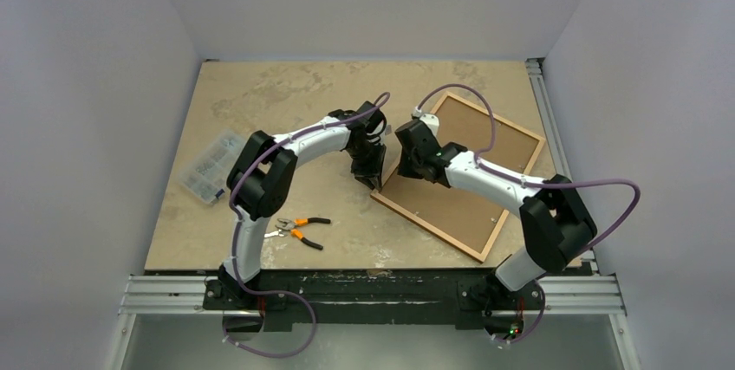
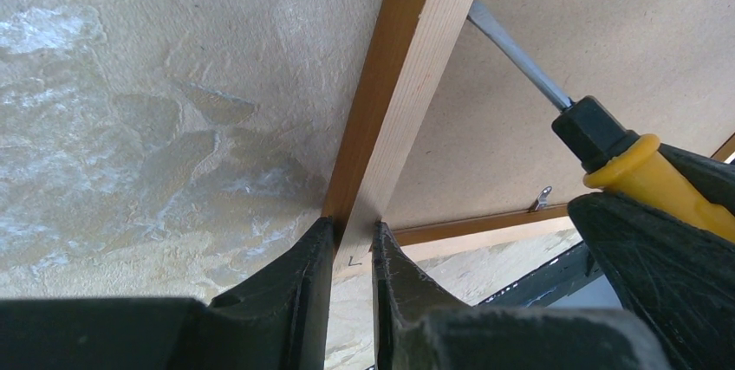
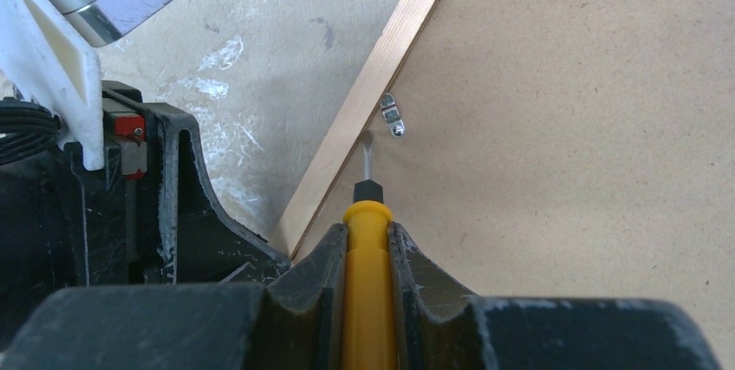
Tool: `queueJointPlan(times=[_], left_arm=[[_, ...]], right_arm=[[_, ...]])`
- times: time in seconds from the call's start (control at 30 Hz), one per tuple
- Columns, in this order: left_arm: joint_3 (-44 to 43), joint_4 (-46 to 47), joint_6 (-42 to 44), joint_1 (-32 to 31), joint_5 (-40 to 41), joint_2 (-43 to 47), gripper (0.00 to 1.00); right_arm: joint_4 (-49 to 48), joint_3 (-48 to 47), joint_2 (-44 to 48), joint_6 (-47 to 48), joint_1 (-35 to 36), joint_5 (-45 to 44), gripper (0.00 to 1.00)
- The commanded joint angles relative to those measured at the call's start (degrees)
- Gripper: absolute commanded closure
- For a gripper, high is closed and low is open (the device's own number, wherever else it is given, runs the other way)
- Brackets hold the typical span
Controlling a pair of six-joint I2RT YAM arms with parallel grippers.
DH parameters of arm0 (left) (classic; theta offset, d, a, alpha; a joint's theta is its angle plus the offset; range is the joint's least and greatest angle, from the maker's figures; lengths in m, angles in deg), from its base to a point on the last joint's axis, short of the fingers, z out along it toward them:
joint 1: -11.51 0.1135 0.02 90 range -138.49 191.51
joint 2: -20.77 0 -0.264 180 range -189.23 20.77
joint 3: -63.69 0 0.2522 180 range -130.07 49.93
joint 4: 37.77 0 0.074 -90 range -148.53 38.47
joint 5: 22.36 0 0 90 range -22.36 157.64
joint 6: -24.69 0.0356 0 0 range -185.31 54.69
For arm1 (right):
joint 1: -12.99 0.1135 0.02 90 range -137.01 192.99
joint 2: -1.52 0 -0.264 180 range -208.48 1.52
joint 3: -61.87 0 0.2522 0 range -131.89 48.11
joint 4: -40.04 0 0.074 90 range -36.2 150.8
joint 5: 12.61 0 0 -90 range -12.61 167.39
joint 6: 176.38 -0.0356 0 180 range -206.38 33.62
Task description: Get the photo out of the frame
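From the overhead camera I see the frame lying back-up on the right half of the desk, turned at an angle, with the plain brown board back of the photo filling it. Both arms reach in toward the frame's left edge. On the left wrist camera, the left gripper is narrowed onto the frame's orange-brown rail near its near-left corner, one finger on the outer side and one on the inner side, both pressed against the wood. The right gripper sits over the board just inside that same rail, and its fingers are clamped on the yellow handle of a screwdriver. The screwdriver's metal shaft points ahead to the rail's inner edge, with its tip just beside a small metal clip screwed to the board there. I cannot tell whether the tip touches the clip. The left wrist camera shows a second clip at the neighbouring rail. Well apart from the frame, orange-handled pliers lie near the desk's front edge by the left arm, and a clear plastic box sits at the left side.
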Motion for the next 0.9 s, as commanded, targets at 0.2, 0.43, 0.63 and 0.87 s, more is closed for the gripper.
queueJointPlan(times=[0.2, 0.43, 0.63, 0.87], left_arm=[[-1.5, -1.4, -0.4, -0.2, 2.5, -0.7, 0.91], [-1.5, -1.6, -0.4, -0.3, 2.8, -0.8, 0.92], [-1.6, -1.7, -0.4, -0.3, 3.0, -0.9, 0.93], [-1.8, -1.9, -0.5, -0.2, 3.0, -1.1, 0.93]], right_arm=[[-5.6, 1.8, 5.5, 1.0, -0.3, -1.4, 1.0], [-5.8, 2.0, 3.6, 0.7, -0.4, -1.2, 1.0], [-2.4, 1.2, 3.3, -0.5, -0.5, -2.6, 1.0], [-4.1, 3.6, 5.3, -1.0, -0.4, -0.5, 1.0]])
